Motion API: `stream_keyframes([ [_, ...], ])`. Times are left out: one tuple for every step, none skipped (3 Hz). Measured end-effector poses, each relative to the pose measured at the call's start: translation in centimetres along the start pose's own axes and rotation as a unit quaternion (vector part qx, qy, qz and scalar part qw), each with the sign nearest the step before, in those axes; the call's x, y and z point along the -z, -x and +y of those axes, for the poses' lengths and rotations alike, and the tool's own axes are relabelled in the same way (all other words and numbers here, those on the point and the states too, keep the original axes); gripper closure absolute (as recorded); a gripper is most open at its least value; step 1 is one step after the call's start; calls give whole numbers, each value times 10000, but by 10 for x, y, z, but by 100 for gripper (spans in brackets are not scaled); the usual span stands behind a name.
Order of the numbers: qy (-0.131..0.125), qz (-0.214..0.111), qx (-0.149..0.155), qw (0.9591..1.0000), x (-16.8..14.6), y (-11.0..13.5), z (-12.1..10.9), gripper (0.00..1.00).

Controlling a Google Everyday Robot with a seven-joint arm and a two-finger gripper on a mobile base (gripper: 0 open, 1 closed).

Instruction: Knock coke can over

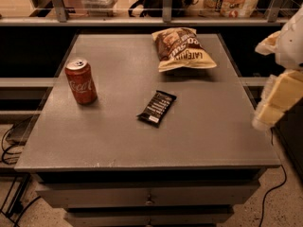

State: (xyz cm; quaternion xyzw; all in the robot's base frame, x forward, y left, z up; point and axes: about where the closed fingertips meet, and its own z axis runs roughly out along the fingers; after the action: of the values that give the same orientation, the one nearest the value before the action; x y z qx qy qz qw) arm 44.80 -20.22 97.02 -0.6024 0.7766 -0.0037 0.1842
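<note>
The red coke can [81,81] stands upright near the left edge of the grey table [113,141], silver top up. My gripper [279,96] shows as a pale, blurred shape at the right edge of the camera view, beyond the table's right side and far from the can.
A flat black snack bar wrapper [156,108] lies mid-table. A brown-and-cream chip bag [182,49] lies at the back right. A railing and shelf with goods run behind the table. Drawers sit below the tabletop. Cables lie on the floor at both sides.
</note>
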Motion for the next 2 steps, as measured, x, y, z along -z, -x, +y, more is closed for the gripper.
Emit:
stream_keyframes([
  [303,-838,-62,9960,-37,42,-9,0],
  [303,-838,-62,9960,-37,42,-9,0],
])
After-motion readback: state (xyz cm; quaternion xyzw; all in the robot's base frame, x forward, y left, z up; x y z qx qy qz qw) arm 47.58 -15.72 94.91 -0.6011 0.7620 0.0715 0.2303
